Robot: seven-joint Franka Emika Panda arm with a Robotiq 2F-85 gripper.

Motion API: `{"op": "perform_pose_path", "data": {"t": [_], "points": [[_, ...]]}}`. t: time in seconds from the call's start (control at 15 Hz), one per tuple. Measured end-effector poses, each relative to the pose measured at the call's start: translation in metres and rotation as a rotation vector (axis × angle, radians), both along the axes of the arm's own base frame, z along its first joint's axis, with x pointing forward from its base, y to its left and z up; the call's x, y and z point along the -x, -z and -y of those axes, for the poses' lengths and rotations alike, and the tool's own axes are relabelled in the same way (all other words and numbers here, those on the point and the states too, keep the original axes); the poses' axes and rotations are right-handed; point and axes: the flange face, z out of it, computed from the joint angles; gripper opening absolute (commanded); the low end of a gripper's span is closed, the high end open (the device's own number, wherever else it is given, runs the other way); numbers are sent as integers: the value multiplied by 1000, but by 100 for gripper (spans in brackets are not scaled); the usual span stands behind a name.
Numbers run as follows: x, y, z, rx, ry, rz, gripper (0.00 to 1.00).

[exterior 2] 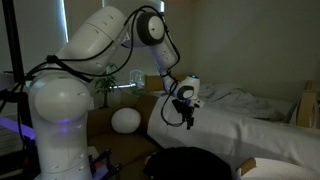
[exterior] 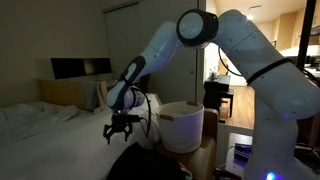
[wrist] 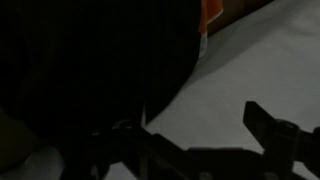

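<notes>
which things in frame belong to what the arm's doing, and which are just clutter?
In hand:
- dark round object, just below the open jaws

Lying about:
- bed
- white tub
- white ball
- plant
- dark screen

Bedroom in dim light. A bed [exterior: 35, 122] with rumpled white sheets fills one side in both exterior views. The wrist view shows a white sheet [wrist: 265, 60] and, at its upper edge, a small orange patch [wrist: 210, 14] too blurred to identify. A white round tub [exterior: 182, 125] stands near the bed. A dark rectangular panel [exterior: 82, 68], screen or window, sits at the far wall behind the bed. A lit doorway [exterior: 222, 70] opens onto a dark chair [exterior: 218, 95]. In an exterior view, a white ball [exterior 2: 125, 120] lies near a leafy plant [exterior 2: 108, 85]
</notes>
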Motion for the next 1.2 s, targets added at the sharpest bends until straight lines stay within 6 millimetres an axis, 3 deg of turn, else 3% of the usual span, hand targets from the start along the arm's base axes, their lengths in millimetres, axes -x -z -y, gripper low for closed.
{"op": "perform_pose_path", "data": {"t": [0.27,0.47,0.67,0.87,1.2], "points": [[16,46,18,-38,198,-38,100],[37,63,37,-49,349,-57,100],[60,62,61,-55,496,-78,100],[80,48,76,-55,574,-102,100],[102,33,74,-103,598,-252,100]]}}
